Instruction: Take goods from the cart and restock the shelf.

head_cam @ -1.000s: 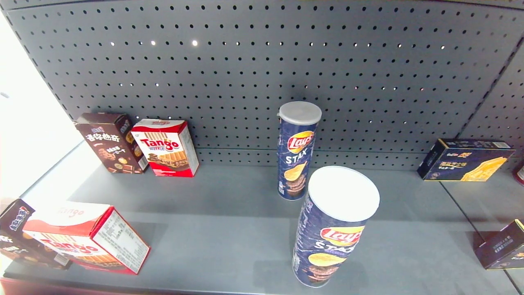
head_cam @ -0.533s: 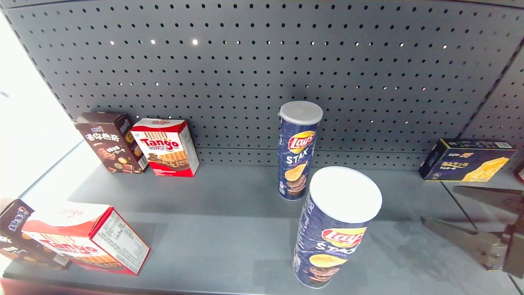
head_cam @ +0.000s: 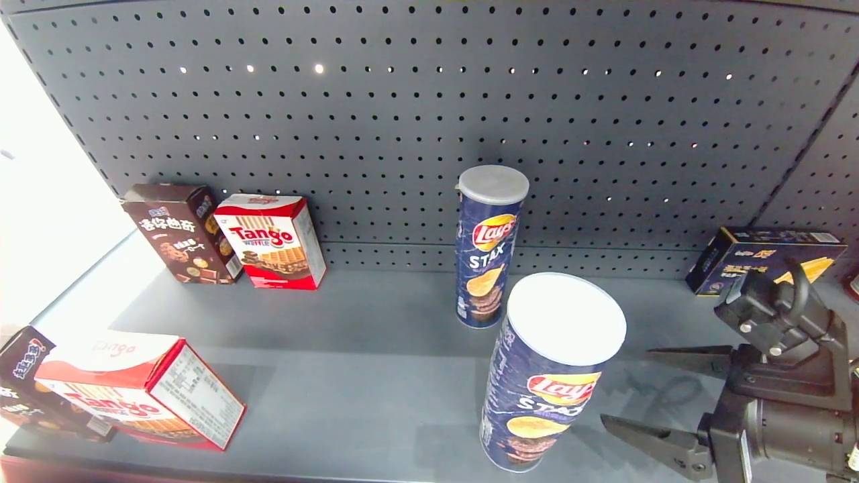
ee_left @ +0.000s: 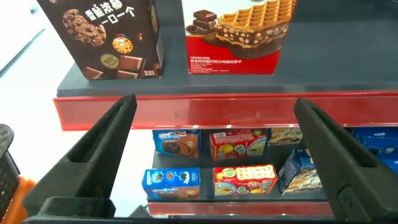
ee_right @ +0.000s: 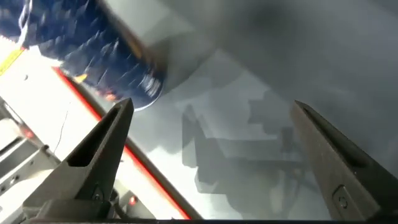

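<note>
Perforated grey back panel (head_cam: 402, 100), brown cookie box (head_cam: 181, 233) and red wafer box (head_cam: 272, 240) upright side by side against its left part, navy-and-yellow box (head_cam: 738, 251) by its right end, second wafer box (head_cam: 141, 389) and dark box (head_cam: 23, 376) well forward of it, left.

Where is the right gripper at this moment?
In the head view, the right gripper is over the right side of the shelf, open, just to the right of the front can.
</note>
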Controlling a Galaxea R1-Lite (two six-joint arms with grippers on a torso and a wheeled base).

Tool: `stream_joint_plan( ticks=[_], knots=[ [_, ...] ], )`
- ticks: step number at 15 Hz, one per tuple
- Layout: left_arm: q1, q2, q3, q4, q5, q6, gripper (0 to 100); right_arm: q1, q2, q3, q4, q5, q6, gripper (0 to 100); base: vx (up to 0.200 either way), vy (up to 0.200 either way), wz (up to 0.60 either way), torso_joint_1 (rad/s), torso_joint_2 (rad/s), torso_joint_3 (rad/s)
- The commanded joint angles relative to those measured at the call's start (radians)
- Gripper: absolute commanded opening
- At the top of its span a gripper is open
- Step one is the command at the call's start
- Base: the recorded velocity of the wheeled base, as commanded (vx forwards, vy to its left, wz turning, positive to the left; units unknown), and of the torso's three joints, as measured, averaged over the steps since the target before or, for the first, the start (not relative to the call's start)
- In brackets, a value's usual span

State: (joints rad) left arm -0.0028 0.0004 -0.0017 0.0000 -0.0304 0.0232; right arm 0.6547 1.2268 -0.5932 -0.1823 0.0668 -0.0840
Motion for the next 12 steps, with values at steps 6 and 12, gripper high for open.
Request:
stream_joint_plan(
  ticks=[6, 12],
  knots=[
    [0.000, 0.003, 0.000, 0.000, 0.000, 0.000, 100, 0.066, 0.020, 0.012, 0.000, -0.004, 0.000, 100, 0.000, 0.000, 0.00, 0.000, 0.00, 0.000],
    [0.000, 0.003, 0.000, 0.000, 0.000, 0.000, 100, 0.066, 0.085, -0.002, -0.031, -0.004, 0.000, 100, 0.000, 0.000, 0.00, 0.000, 0.00, 0.000]
  ],
)
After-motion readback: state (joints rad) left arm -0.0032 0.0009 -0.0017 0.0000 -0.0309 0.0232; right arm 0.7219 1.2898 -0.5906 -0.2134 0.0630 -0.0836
